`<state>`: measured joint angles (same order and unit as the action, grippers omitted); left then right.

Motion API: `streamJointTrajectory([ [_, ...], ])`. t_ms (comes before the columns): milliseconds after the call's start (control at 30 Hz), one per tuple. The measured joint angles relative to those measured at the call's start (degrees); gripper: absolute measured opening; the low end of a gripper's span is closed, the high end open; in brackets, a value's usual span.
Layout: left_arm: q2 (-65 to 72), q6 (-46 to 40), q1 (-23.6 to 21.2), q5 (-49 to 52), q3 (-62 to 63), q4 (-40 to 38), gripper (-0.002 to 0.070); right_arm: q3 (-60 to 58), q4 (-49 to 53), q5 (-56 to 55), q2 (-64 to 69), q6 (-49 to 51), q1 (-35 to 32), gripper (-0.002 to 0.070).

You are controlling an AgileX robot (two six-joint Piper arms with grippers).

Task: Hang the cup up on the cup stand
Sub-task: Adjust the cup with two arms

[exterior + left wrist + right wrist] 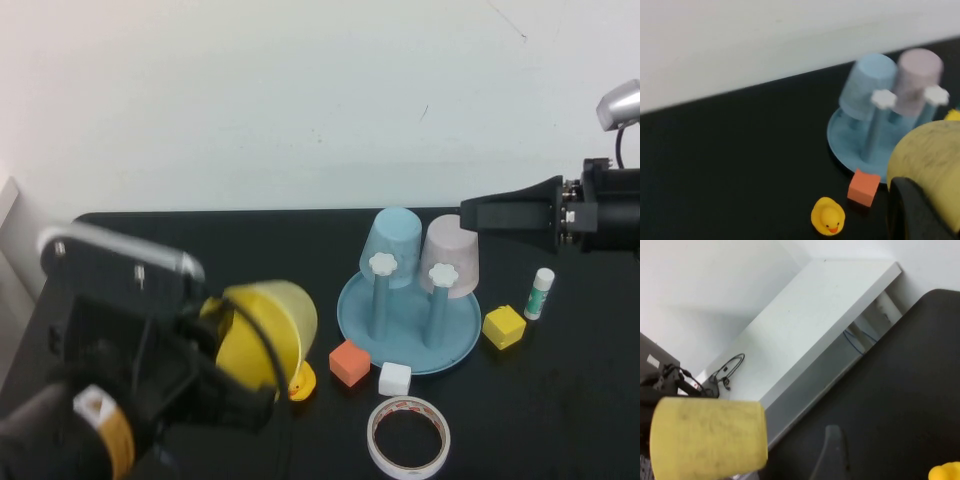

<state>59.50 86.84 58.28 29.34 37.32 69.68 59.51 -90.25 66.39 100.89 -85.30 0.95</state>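
Note:
The yellow cup (268, 330) lies tilted on its side in my left gripper (225, 362), which is shut on it above the table's front left. In the left wrist view a black finger (912, 212) presses against the cup (930, 155). The cup also shows in the right wrist view (707, 437). The cup stand (455, 345) sits right of the cup, apart from it, with two free pegs topped by white knobs (383, 263). A light blue cup (395, 240) and a pale pink cup (455, 250) hang upside down on its back pegs. My right gripper (468, 213) is open and empty, hovering just right of the stand.
A rubber duck (303, 383), an orange cube (349, 362) and a white cube (394, 378) lie between the cup and the stand's front. A tape roll (408, 437) lies at the front. A yellow cube (503, 326) and a glue stick (541, 293) stand right of the stand.

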Motion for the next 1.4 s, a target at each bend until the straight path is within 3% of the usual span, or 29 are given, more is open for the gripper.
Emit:
streamJointTrajectory([
  [233,-2.89,20.94,0.0,-2.38,-9.8,24.9,0.001,0.02,0.37,0.04,0.0,-0.24,0.0,0.0518],
  [1100,-3.84,22.92,0.0,1.09,-10.45,27.58,0.001,0.02,1.37,-2.78,0.0,-0.46,0.0,0.0515],
  [1233,-6.85,17.34,0.0,1.27,-9.83,24.79,0.001,0.02,1.37,-2.78,0.0,-0.46,0.0,0.0514],
  [1400,-10.82,-8.55,0.0,1.72,-5.51,8.89,0.001,0.02,1.37,-2.78,0.0,-0.46,0.0,0.0514],
])
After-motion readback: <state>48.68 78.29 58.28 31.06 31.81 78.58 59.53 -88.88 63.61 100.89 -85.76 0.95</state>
